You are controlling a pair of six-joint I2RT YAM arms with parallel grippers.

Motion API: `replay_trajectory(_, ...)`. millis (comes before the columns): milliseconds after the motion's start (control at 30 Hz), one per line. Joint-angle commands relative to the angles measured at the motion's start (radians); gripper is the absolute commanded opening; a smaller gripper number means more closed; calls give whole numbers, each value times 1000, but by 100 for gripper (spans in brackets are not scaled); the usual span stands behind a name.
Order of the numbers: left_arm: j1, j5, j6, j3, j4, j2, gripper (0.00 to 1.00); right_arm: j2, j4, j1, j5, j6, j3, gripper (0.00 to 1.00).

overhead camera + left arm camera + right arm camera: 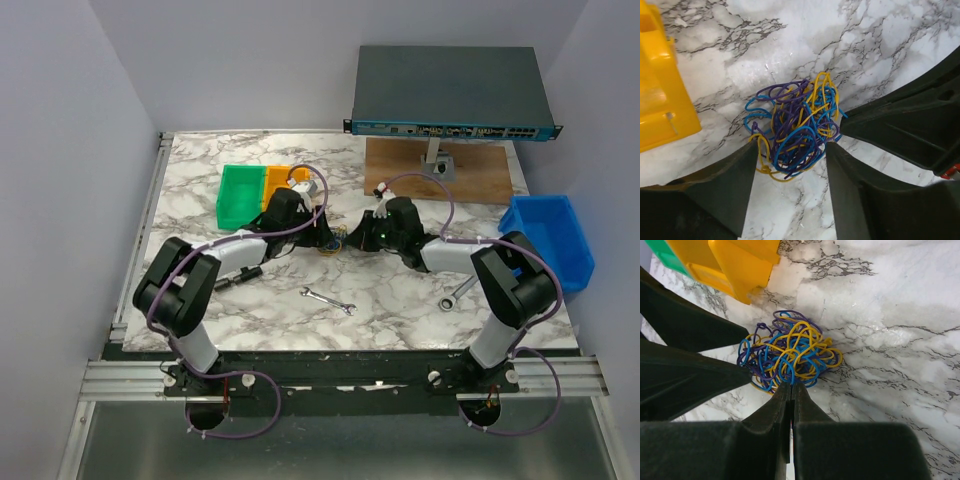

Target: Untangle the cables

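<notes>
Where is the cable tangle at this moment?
In the top view, the cable tangle lies centrally, between the left end effector and the right end effector, close to the yellow bin.

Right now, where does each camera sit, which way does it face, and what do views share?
Top external: fixed above and behind the arm bases, facing down over the table; both arms show, left gripper and right gripper meeting at the cable tangle.
Left wrist: on that arm, facing down at the tangle; its own fingers stand apart either side.
Right wrist: on that arm, facing down at the tangle; its own fingers are shut at its edge.
Shared: all show the tangle; both wrist views, the yellow bin and the other gripper.
</notes>
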Motion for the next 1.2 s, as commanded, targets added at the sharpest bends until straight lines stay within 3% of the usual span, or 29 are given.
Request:
replay_trajectory(0, -32, 22, 28, 73, -56, 75, 45, -33, 25, 4, 15, 6, -14, 1)
replay_trajectory(100, -29, 15, 30, 76, -72, 73, 0, -56, -12, 6, 65, 13, -17, 1)
replay_trajectory(233, 5, -34, 18, -49, -1, -57, 0, -127, -91, 5, 220, 20, -46, 1)
replay_trajectory(467, 134, 75, -71, -246, 115, -258, 0, -320, -265, -8, 540, 31, -115, 1)
replay_trajectory(667, 149, 137, -63, -282, 122, -294, 0, -457, -324, -17, 629, 15, -156, 1)
replay_trajectory(700, 147, 157, -59, -281, 131, -290, 0, -467, -323, -17, 602, 1, -156, 9)
replay_trajectory(767, 147, 201, -52, -282, 152, -278, 0, -475, -309, -18, 484, -56, -158, 75)
replay_trajectory(800, 145, 221, -46, -277, 155, -271, 0, -475, -297, -16, 416, -74, -161, 88)
replay_trajectory(867, 134, 232, -22, -253, 123, -255, 0, -475, -258, -17, 275, -106, -173, 92)
replay_trajectory(1000, 126, 232, -20, -242, 108, -236, 0, -439, -156, -16, 44, -133, -187, 87)
replay_trajectory(1167, 126, 231, -12, -230, 89, -217, 0, -305, -86, -13, -41, -97, -146, 81)
